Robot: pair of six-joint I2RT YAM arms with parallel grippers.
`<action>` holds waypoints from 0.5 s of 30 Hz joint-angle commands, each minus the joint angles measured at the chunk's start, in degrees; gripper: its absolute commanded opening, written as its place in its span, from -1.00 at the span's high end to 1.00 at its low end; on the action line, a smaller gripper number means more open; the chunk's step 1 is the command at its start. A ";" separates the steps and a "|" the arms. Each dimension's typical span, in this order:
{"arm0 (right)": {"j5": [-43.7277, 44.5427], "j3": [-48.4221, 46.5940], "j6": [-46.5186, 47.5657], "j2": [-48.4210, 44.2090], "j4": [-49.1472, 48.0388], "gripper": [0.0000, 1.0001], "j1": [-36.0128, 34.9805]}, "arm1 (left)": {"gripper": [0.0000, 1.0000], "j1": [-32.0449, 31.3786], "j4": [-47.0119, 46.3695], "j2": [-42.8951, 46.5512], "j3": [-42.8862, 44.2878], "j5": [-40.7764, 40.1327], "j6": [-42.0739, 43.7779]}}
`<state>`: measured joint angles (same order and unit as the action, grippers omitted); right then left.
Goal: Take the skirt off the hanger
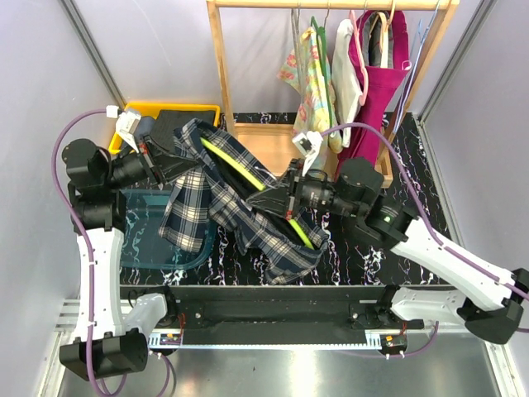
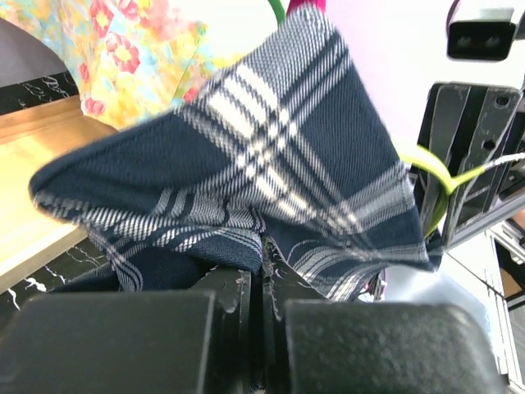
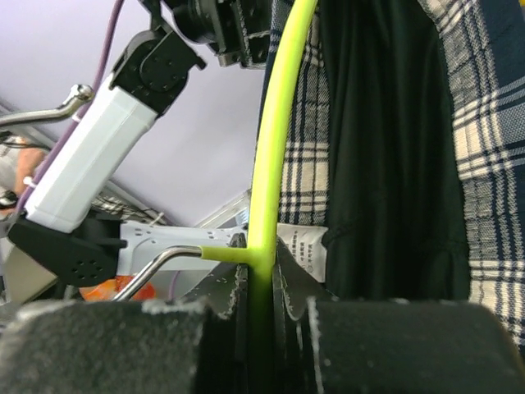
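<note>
Left wrist: we list left gripper (image 2: 262, 254) pinched tight on skirt (image 2: 246, 164); right gripper (image 3: 261, 264) clamped on hanger (image 3: 275, 148).

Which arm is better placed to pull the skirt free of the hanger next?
Left: the left hand is shut on the plaid skirt, so it can likely draw the cloth off, while the right hand pinches the green hanger and can brace it.

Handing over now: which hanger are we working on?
In front of the wooden rack, find the dark plaid skirt. The hanger runs through it, pinched by the right gripper. It alone is lime yellow and off the rail.
</note>
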<state>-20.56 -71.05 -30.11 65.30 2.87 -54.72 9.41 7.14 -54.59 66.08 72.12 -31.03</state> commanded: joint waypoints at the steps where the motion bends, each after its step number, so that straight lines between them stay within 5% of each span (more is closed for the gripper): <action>1: 15.19 -4.00 6.71 -6.57 0.55 1.00 1.02 | 0.98 -1.76 0.95 3.78 3.53 8.04 2.72; 15: 17.04 -8.84 4.61 -19.06 5.56 1.00 0.93 | 0.96 -1.85 2.60 3.87 4.31 5.05 3.94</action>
<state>-14.46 -75.00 -26.89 49.01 18.57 -54.76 7.53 8.97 -51.66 67.92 74.02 -28.73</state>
